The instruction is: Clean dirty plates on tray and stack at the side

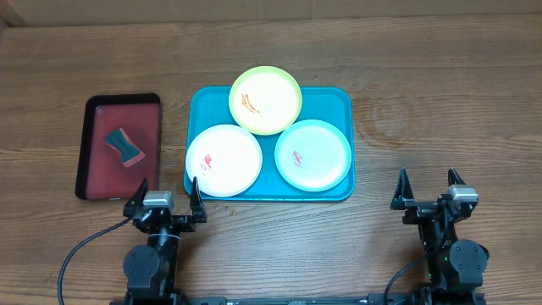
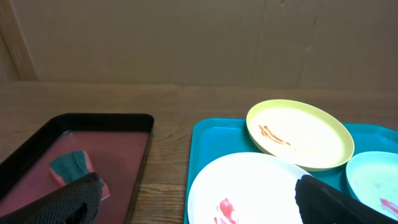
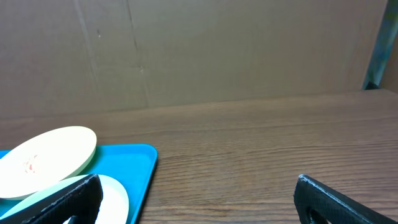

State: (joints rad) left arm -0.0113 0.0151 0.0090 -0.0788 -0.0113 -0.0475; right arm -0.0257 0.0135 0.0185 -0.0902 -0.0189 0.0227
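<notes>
The turquoise tray [image 1: 334,103] lies mid-table and holds three plates. The yellow-green plate [image 1: 265,100] with orange streaks rests on its far rim. The white plate [image 1: 223,159] with red smears is at the front left. The pale mint plate [image 1: 313,154] with a red smear is at the front right. My left gripper [image 1: 163,193] is open and empty, just in front of the tray's left corner. My right gripper [image 1: 428,188] is open and empty, to the right of the tray. The left wrist view shows the white plate [image 2: 249,186], yellow-green plate [image 2: 301,134] and tray [image 2: 208,140].
A dark red, black-rimmed tray [image 1: 102,178] at the left holds a teal and pink sponge [image 1: 124,146], also in the left wrist view [image 2: 71,167]. Bare wood table lies right of the turquoise tray [image 3: 140,168]. A cardboard wall stands at the back.
</notes>
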